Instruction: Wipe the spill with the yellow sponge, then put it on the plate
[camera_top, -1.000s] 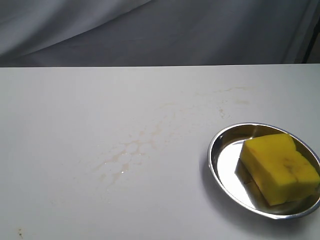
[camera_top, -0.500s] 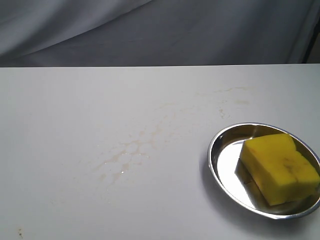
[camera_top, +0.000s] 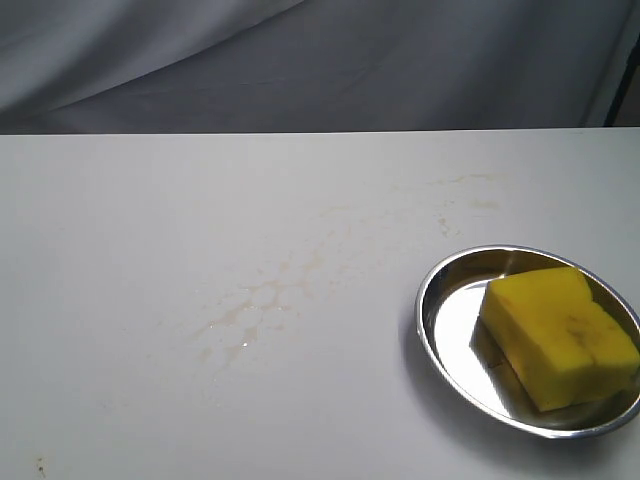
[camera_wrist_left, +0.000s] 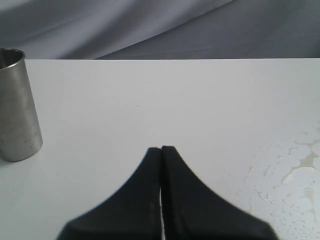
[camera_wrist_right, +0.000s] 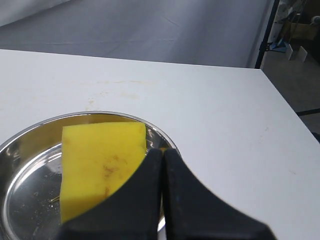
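The yellow sponge (camera_top: 558, 335) lies in the steel plate (camera_top: 440, 290) at the table's right front, and nothing is holding it. The right wrist view shows the same sponge (camera_wrist_right: 100, 160) in the plate (camera_wrist_right: 30, 150), with my right gripper (camera_wrist_right: 163, 150) shut and empty above the plate's rim beside it. My left gripper (camera_wrist_left: 161, 148) is shut and empty over bare table. No amber puddle shows; only faint pale brownish streaks (camera_top: 262, 300) mark the middle of the table. Neither gripper appears in the exterior view.
A steel cup (camera_wrist_left: 16, 105) stands upright on the table in the left wrist view. Dried whitish residue (camera_wrist_left: 295, 170) patches the surface there. A grey cloth backdrop (camera_top: 320, 60) hangs behind the table's far edge.
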